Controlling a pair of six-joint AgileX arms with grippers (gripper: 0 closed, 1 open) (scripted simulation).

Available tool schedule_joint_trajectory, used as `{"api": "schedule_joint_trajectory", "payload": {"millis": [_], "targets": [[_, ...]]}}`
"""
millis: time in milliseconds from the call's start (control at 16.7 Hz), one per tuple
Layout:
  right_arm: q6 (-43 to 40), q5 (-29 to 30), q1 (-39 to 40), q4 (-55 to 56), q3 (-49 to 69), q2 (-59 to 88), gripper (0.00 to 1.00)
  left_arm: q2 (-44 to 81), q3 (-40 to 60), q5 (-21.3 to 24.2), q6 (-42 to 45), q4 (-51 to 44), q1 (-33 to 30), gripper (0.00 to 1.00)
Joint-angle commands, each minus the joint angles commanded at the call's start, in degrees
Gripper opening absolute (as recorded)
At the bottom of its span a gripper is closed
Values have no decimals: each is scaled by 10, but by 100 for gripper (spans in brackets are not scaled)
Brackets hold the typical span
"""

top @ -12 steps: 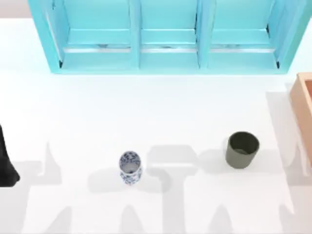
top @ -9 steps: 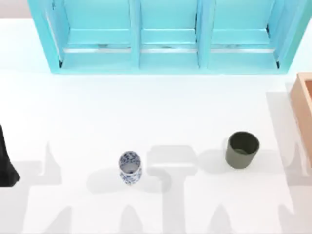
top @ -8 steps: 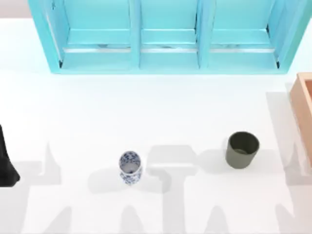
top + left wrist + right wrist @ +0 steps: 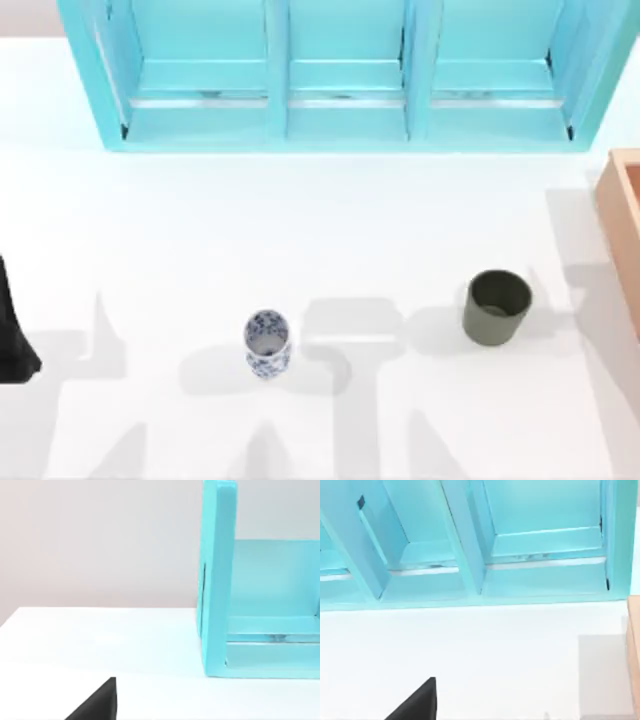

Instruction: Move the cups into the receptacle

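From above, the two cups stood where they had been a moment earlier: the patterned cup (image 4: 267, 343) well left of the olive cup (image 4: 496, 307), which sat near the receptacle (image 4: 622, 220) at the right edge. Only the shadows beside the receptacle had shifted, so an arm was probably moving overhead, with neither cup yet lifted. The left arm (image 4: 12, 330) was parked far left of the patterned cup. The left wrist view showed the turquoise shelf (image 4: 260, 605); the right wrist view showed shelf and receptacle corner. I could not tell how either gripper's fingers stood.

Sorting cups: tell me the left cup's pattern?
White with dense blue pattern, the left cup; top view.
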Motion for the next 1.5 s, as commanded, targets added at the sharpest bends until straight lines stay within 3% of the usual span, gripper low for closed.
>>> {"api": "schedule_joint_trajectory", "payload": {"millis": [360, 600, 1080, 1500], "targets": [[134, 27, 130, -160, 432, 325, 100, 0, 0, 0, 0, 0, 0, 100], [197, 38, 201, -236, 646, 457, 100, 0, 0, 0, 0, 0, 0, 100], [303, 54, 317, -440, 949, 804, 100, 0, 0, 0, 0, 0, 0, 100], [398, 18, 372, -645, 1097, 1076, 100, 0, 0, 0, 0, 0, 0, 100]]}}
